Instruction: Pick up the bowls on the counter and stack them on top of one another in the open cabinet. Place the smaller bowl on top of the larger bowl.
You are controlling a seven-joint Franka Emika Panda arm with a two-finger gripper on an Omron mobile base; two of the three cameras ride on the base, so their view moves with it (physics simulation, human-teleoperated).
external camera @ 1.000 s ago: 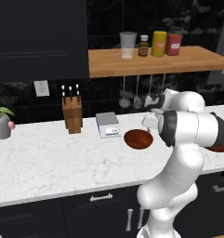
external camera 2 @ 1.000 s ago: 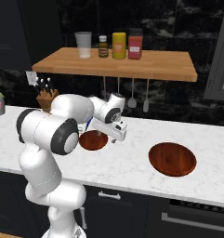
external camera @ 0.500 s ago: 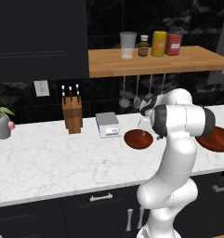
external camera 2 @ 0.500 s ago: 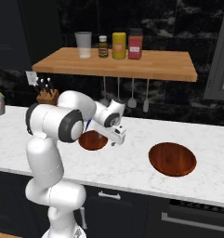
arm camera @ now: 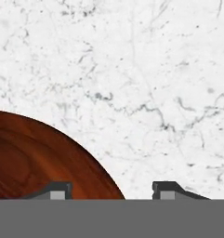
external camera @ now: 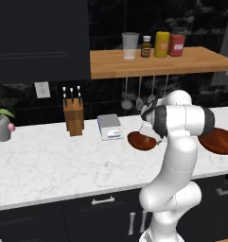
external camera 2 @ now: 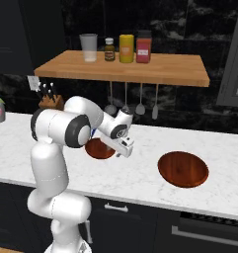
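Smaller bowl [external camera 2: 99,148], glossy red-brown, upright

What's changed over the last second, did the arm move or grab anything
The gripper has swung down toward the counter and now hangs over the rim of the smaller bowl, fingers apart, one on each side of the rim. Nothing is gripped yet. The smaller bowl got nudged slightly, the larger bowl stayed put.

Marble counter [external camera: 49,165] – two bowls [external camera 2: 183,169], scale [external camera: 109,127], knife block [external camera: 74,116]
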